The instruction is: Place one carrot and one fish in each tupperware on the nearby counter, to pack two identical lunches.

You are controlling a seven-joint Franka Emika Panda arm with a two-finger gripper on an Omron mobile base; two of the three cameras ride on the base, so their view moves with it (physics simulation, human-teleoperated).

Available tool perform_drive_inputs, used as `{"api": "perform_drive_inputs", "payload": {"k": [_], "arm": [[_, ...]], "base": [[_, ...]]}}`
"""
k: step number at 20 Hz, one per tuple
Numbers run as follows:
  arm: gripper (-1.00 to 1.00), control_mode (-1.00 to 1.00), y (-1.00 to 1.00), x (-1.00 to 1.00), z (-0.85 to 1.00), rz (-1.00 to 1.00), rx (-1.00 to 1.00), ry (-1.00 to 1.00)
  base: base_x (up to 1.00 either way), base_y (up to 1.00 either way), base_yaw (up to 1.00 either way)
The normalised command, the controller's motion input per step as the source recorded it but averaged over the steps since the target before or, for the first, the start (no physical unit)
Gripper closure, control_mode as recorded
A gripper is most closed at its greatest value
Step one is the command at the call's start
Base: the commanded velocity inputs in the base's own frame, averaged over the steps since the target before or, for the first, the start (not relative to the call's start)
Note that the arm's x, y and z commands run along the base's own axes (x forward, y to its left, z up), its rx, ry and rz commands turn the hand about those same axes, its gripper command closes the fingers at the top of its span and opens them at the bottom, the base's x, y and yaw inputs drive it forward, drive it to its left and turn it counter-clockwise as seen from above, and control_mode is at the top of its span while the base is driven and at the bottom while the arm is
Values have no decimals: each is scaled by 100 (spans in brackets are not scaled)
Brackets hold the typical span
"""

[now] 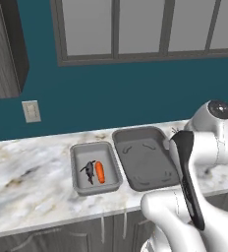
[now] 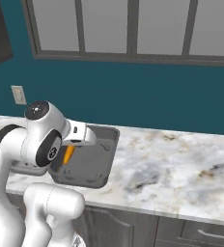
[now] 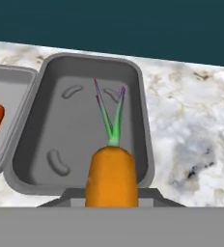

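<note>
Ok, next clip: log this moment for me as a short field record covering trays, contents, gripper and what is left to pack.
small tupperware: holds one carrot and one fish
large tupperware: nothing inside
gripper: shut on second carrot, held over the large tupperware, leafy end pointing forward
counter: both trays side by side
remaining: second carrot and a fish for the large tupperware

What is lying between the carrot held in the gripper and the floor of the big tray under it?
Nothing: in the hand view the larger tupperware is bare inside beyond the held carrot. The smaller tupperware beside it already holds a carrot and a fish.
</note>
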Motion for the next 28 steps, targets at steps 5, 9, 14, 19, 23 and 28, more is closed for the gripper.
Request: {"api": "perform_drive_inputs", "payload": {"k": [5, 9, 14, 19, 23, 28], "arm": [[100, -100, -10, 35, -28, -14, 0, 1], [100, -100, -1, 37, -27, -6, 3, 5], [100, -100, 0, 37, -37, 0, 2, 10], [100, -100, 0, 53, -48, 1, 0, 10], [100, -100, 0, 49, -51, 0, 0, 5], [100, -100, 0, 38, -48, 0, 0, 2]], "base": [[0, 0, 0], [0, 0, 0], [0, 0, 0], [0, 0, 0], [0, 0, 0], [0, 0, 0]]}}
